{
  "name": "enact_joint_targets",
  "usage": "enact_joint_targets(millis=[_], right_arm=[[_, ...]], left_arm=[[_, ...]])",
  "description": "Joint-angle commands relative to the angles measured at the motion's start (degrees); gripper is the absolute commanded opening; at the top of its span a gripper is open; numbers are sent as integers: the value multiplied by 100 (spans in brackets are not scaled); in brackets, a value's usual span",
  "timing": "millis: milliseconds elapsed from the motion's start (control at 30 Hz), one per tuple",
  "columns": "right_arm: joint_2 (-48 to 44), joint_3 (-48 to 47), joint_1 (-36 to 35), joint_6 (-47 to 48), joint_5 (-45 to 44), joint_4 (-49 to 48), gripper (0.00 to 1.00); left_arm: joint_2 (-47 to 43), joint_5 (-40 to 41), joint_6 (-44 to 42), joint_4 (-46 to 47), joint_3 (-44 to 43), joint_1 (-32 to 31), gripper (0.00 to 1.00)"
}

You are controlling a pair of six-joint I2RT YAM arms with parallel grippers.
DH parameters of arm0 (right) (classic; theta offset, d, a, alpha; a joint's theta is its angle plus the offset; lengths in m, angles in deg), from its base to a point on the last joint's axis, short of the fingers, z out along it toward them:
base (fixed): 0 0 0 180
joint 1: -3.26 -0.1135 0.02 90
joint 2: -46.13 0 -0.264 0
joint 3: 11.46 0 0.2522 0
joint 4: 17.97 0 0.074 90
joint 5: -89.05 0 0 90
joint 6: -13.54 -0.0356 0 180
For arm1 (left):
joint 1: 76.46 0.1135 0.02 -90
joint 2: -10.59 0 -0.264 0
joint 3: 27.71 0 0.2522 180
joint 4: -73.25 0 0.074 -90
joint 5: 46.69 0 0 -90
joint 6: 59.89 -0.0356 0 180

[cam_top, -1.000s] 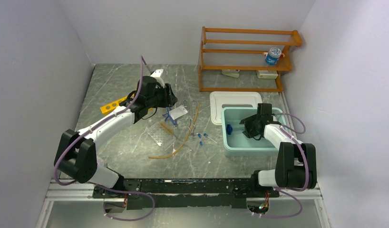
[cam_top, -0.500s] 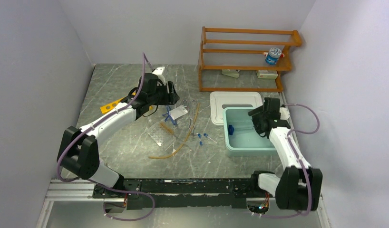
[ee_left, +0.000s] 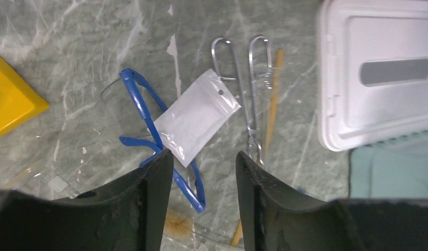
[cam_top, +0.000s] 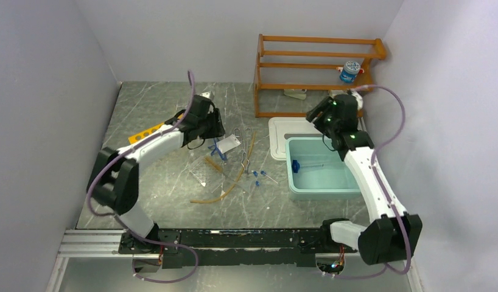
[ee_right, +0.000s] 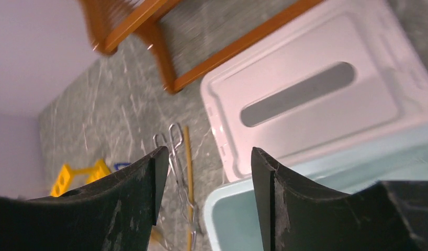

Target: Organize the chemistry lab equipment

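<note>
There is one each of blue-framed goggles (ee_left: 143, 104), white packet (ee_left: 196, 117), metal tongs (ee_left: 251, 130), tan rubber tube (ee_left: 271, 104), yellow holed rack (ee_left: 10, 97), clear tray (cam_top: 207, 172), teal tub (cam_top: 322, 190), white lid (ee_left: 379, 115) and orange shelf (cam_top: 313, 88), while the tiny blue-capped tubes (cam_top: 257, 174) are too small to count.

Table (ee_left: 97, 31) grey-green, marbled, white veins. Goggles (ee_left: 141, 102): blue frame, clear lens. Packet (ee_left: 196, 117) white, glossy. Tongs (ee_left: 252, 141) silver. Tube (ee_left: 271, 104) tan. Rack (ee_left: 10, 97) bright yellow. Lid (ee_left: 379, 115) white, grey slot mid-panel. Tub (cam_top: 319, 193) pale teal, small blue item (cam_top: 294, 165) inside. Shelf (cam_top: 319, 39) orange wood.
</note>
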Motion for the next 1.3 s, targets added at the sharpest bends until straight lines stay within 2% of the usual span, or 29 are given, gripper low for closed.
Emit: enact_joint_targets(millis=[0,167,267,400,533,733,867,967,1267], right_arm=[[312,-407,-686,940,-31,-351,62],[392,-361,-931,1282,480,-783,62],[478,-413,-1046,1404,707,-785,62],[550,-398,-1185,1470,734,-885,62],[656,-491,-1264,1536,782,-867,61],[734,-516,-1322,1599,882,-924,61],[778,-493,-1339,1587,942,-959,61],[768,-428,-1365,1573,987,-1022,60],[931,-390,-1471,1436,1696,-1437,61]], left_arm=[[743,486,396,-650,-458,-51,51],[1194,1004,551,-646,-550,-56,55],[1428,1087,401,-476,-627,-60,54],[1653,887,216,-148,-681,-60,45],[1697,1075,174,-150,-762,-60,37],[1770,1133,-131,44,-790,-60,36],[1884,1082,-251,101,-825,-60,23],[1823,1107,-391,119,-843,-59,7],[682,1033,-910,295,-779,-60,5]])
